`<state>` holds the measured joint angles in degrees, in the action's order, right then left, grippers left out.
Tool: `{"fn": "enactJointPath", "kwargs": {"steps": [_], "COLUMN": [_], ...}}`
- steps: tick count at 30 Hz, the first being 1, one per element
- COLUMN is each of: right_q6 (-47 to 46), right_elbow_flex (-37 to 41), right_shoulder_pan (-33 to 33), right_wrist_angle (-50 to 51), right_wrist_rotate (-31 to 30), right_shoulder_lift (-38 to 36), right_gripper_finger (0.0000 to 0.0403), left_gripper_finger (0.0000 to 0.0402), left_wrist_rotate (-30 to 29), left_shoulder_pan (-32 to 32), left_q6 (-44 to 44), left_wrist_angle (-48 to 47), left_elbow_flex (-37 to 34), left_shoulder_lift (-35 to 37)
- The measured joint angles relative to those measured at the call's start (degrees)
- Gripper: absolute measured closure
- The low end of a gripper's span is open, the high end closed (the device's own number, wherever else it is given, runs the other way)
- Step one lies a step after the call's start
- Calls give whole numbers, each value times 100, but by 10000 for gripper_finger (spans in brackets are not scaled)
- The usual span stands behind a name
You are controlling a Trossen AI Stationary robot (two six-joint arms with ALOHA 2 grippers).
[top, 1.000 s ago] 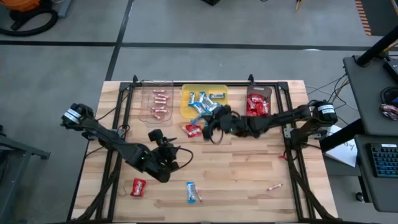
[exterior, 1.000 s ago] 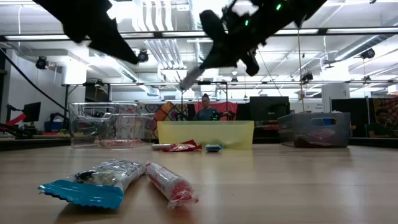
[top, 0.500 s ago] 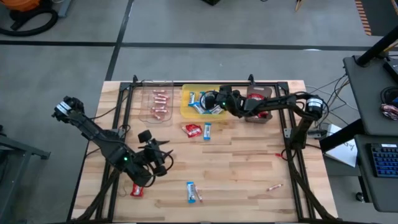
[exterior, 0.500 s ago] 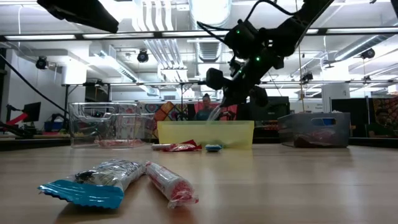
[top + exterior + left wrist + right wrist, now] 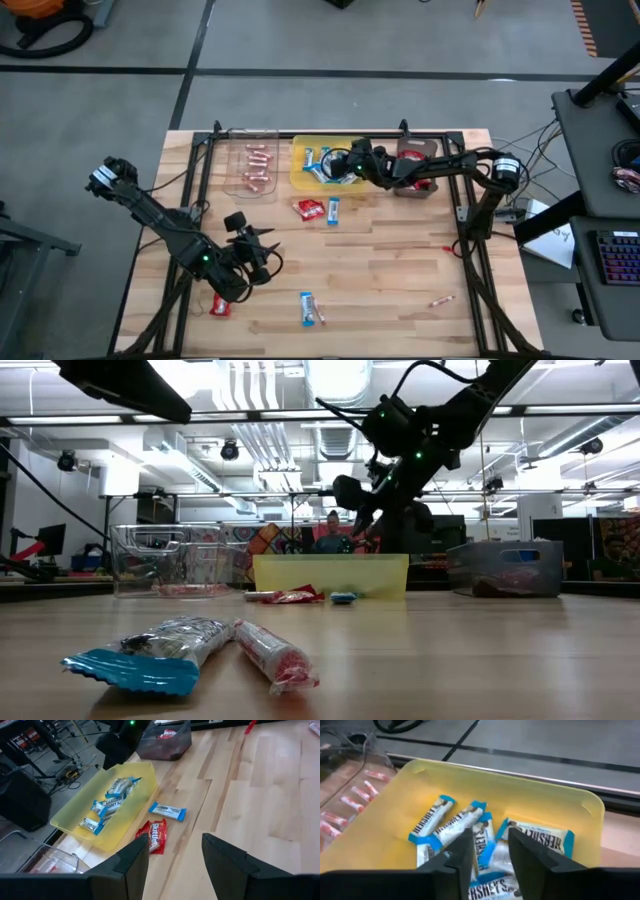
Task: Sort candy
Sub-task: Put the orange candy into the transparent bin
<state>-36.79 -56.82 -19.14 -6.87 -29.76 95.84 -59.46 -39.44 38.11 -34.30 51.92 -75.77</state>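
Several blue-and-white bars (image 5: 470, 827) crowd the yellow tray (image 5: 540, 802) under the right gripper (image 5: 487, 857), fingers slightly parted, empty, while the left gripper (image 5: 172, 857) hovers part open, empty.

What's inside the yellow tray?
The yellow tray holds blue-and-white bars, several in a loose pile. The right gripper hovers right over it, its dark fingers covering part of the pile.

right hand (image 5: 335, 165) now over yellow tray (image 5: 300, 178) | fingers parted | bar dropped
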Motion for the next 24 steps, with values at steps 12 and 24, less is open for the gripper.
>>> {"fn": "enactJointPath", "kwargs": {"steps": [12,24], "right_q6": [35,-1363], "right_elbow_flex": [7,4], "right_shoulder_pan": [967,3057], "right_wrist_angle": [197,326], "right_wrist_rotate": [2553,2691], "right_shoulder_lift": [-932,-930], "right_gripper_finger": [253,271], "left_gripper_finger": [235,235], "left_wrist_rotate": [717,1104], "left_shoulder_pan": [6,7], "left_q6": [-444,-1870], "left_wrist_angle": [378,1136], "left_elbow_flex": [0,66], "left_shoulder_lift": [-7,-7]}}
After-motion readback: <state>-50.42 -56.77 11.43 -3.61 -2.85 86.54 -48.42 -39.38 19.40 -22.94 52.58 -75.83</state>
